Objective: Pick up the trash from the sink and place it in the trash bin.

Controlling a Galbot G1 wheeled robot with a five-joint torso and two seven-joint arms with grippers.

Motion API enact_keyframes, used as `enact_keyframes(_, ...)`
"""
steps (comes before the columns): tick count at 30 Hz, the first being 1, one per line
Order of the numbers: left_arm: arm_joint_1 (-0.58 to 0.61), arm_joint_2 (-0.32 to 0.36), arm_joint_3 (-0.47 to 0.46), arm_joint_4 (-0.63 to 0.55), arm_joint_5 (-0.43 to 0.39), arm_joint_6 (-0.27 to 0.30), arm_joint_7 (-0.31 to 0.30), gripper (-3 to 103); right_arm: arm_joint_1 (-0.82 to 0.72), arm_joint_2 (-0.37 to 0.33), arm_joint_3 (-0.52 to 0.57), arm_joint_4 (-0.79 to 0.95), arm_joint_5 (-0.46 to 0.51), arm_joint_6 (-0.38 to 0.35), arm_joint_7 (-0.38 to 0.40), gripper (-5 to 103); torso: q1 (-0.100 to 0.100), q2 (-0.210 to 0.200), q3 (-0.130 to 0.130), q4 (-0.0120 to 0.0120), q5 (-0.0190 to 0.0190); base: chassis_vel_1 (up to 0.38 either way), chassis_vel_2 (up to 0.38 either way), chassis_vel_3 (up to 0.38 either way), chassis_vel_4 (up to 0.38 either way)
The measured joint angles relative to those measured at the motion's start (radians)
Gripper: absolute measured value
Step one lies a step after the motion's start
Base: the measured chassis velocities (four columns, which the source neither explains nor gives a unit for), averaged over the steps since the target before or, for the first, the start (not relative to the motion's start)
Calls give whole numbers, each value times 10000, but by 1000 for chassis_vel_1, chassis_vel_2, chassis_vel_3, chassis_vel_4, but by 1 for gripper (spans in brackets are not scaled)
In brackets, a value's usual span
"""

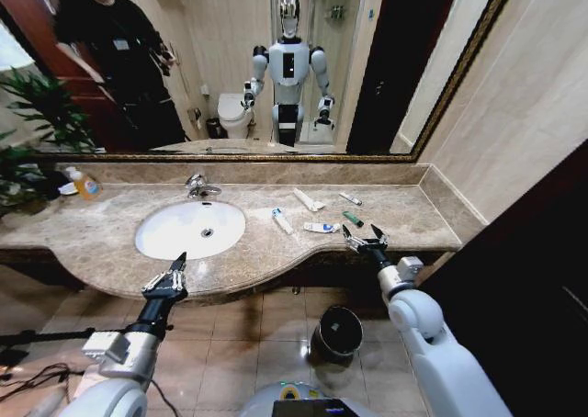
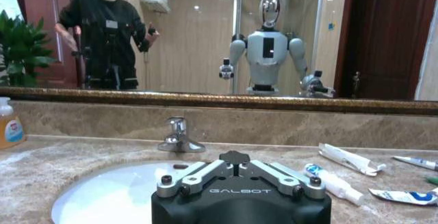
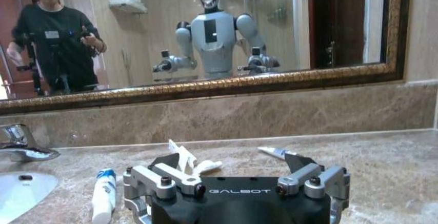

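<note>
Beige-brown marble counter is spread below a wide mirror. At its left, the sink is seen bare inside; the trash is scattered on the counter to the sink's right. On the floor, near, the trash bin is stood. The left gripper is held shut before the sink's near edge, the right gripper is parted over the counter's near edge, beside the dark green tube.

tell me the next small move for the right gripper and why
Probably ease the right gripper forward and down onto the dark green tube. Its fingers are open and empty at the counter's front edge, and that tube lies closest ahead; the bin waits on the floor below.
</note>
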Motion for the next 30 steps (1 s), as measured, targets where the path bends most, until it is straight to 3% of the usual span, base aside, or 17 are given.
enact_keyframes(5,0,0,0,0,0,0,0,0,216,-142,-49,-172,37,48,-215,100,0,0,0,0,0,0,0,0,0)
enact_keyframes(9,0,0,0,0,0,0,0,0,501,-362,-132,-465,161,-60,-809,100,0,0,0,0,1,0,0,0,0)
enact_keyframes(11,0,0,0,0,0,0,0,0,1073,-798,-157,-929,355,-159,-1372,100,-1,0,0,0,1,0,0,0,0)
enact_keyframes(14,0,-1,0,0,0,0,-1,0,1510,-1081,-187,-1282,567,-189,-1598,100,0,0,0,0,0,0,0,0,0)
enact_keyframes(16,0,0,0,0,0,0,0,0,2352,-1673,-372,-2236,901,-218,-1988,100,1,0,0,3,-1,0,0,0,0)
enact_keyframes(18,0,0,0,0,0,1,-2,0,2525,-1809,-435,-2488,941,-218,-2128,100,1,0,1,2,0,0,0,0,0)
enact_keyframes(23,0,0,1,0,0,0,4,0,3879,-2861,-1019,-4749,1250,-188,-3756,100,1,0,1,-3,0,0,0,0,0)
enact_keyframes(27,0,0,-1,0,0,0,-3,0,5353,-3087,-1862,-6284,1453,-223,-4592,100,1,0,1,-1,0,0,0,0,0)
enact_keyframes(30,0,-1,-1,0,0,0,-3,0,6186,-3024,-2458,-6959,1828,-566,-4611,100,2,-1,2,3,-5,0,0,0,0)
